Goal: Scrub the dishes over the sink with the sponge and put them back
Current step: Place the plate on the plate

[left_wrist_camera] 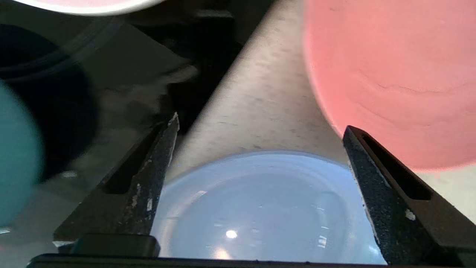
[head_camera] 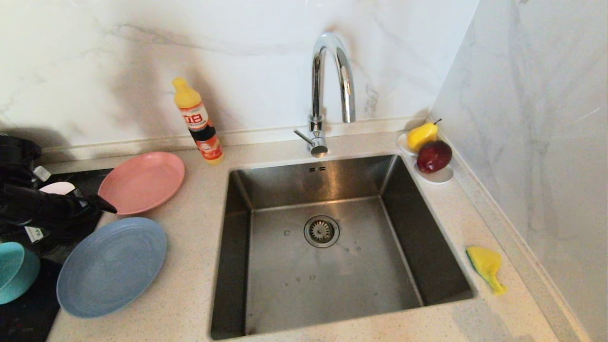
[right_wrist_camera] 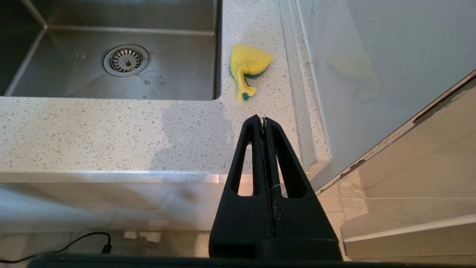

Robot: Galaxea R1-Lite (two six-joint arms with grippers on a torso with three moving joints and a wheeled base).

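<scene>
Brushed stainless steel fills the middle of the head view: the large square sink [head_camera: 332, 237] lies bare, with only a few droplets around its round drain. On the speckled counter to its left sit the salmon-pink matte plate [head_camera: 141, 182] and the light blue matte plate [head_camera: 112, 266], with the teal bowl [head_camera: 14, 270] at the edge of view and a sliver of the pale pink bowl [head_camera: 57, 188] behind the arm. The left gripper [head_camera: 90, 205] hovers between the two plates. The floppy yellow sponge with a green scouring layer [head_camera: 486, 266] lies on the counter right of the basin.

In the left wrist view the fingers [left_wrist_camera: 156, 167] are spread wide and hold nothing, with the blue plate directly beneath them.

In the right wrist view the right gripper [right_wrist_camera: 263, 121] is pressed closed and empty, parked off the counter's front edge, well apart from the sponge.

Judging from this, only the two plates are on the counter and the task looks unfinished.
</scene>
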